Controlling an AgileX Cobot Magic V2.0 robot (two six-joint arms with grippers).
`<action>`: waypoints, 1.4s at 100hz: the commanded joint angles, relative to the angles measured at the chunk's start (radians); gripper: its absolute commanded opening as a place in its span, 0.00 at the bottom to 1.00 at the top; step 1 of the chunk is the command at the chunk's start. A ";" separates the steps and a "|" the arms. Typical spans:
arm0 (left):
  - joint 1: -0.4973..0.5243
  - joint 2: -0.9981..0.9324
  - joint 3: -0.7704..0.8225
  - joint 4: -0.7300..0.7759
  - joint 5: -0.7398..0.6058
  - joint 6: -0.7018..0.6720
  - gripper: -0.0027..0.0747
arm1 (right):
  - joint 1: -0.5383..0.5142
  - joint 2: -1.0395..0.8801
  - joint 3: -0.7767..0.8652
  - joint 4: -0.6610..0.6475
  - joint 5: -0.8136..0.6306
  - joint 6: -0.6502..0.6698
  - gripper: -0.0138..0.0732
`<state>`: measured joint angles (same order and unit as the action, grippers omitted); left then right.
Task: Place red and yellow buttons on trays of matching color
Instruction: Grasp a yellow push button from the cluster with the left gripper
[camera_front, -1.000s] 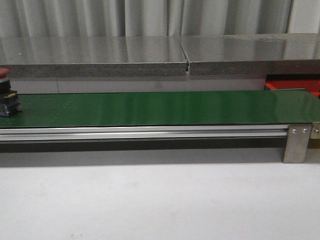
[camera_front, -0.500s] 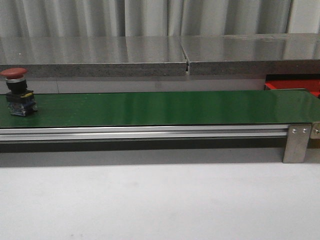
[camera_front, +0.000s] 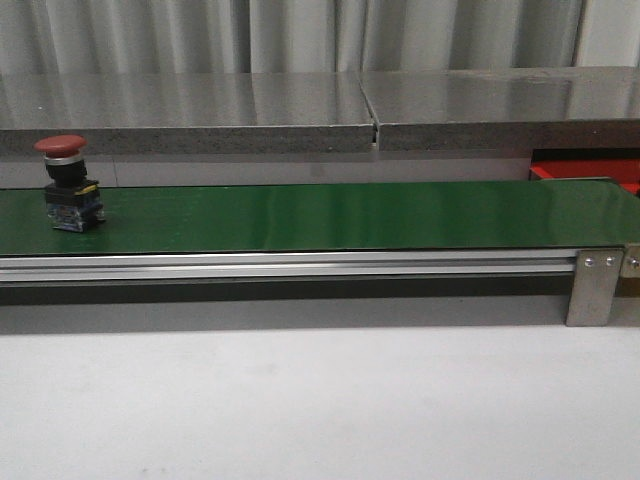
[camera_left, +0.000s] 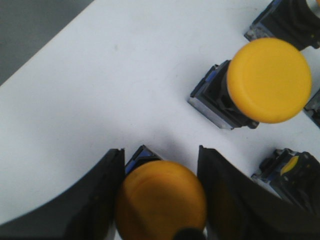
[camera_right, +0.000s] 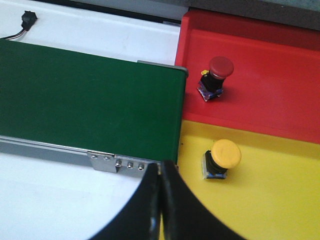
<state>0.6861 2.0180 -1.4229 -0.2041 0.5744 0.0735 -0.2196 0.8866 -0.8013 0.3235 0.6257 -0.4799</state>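
Since the earlier frames, a red button (camera_front: 66, 184) has travelled rightward along the green belt (camera_front: 330, 215); it began cut off at the left edge and now stands fully in view near the belt's left end.

Front view: the red button stands upright on the belt, its domed red cap over a dark body with a blue base. The belt runs across the whole picture on a silver frame. At its right end, a strip of a red tray (camera_front: 588, 170) shows behind the belt. Neither arm appears in this view.

Left wrist view: the left gripper (camera_left: 160, 192) has its two dark fingers (camera_left: 97, 200) set on either side of a yellow button (camera_left: 160, 197) on a white surface (camera_left: 125, 85). The fingers are closing on the cap, not yet clasping it. A second yellow button (camera_left: 267, 80) stands upright nearby, and parts of other dark button bodies show at the edges.

Right wrist view: the right gripper (camera_right: 161, 192) has its fingers pressed together with nothing between them. It hangs over the belt's end, where the red tray (camera_right: 280, 70) and a yellow tray (camera_right: 280, 195) lie side by side. One red button (camera_right: 216, 77) stands on the red tray, and one yellow button (camera_right: 222, 159) stands on the yellow tray.
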 joint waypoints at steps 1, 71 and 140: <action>0.003 -0.051 -0.031 -0.031 -0.023 -0.008 0.23 | -0.001 -0.010 -0.025 0.020 -0.056 -0.008 0.08; -0.035 -0.396 -0.037 -0.092 0.126 -0.010 0.02 | -0.001 -0.010 -0.025 0.020 -0.056 -0.008 0.08; -0.332 -0.324 -0.018 -0.083 0.163 0.022 0.02 | -0.001 -0.010 -0.025 0.020 -0.056 -0.008 0.08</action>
<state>0.3766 1.7096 -1.4148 -0.2706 0.7899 0.0943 -0.2196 0.8866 -0.8013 0.3235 0.6257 -0.4799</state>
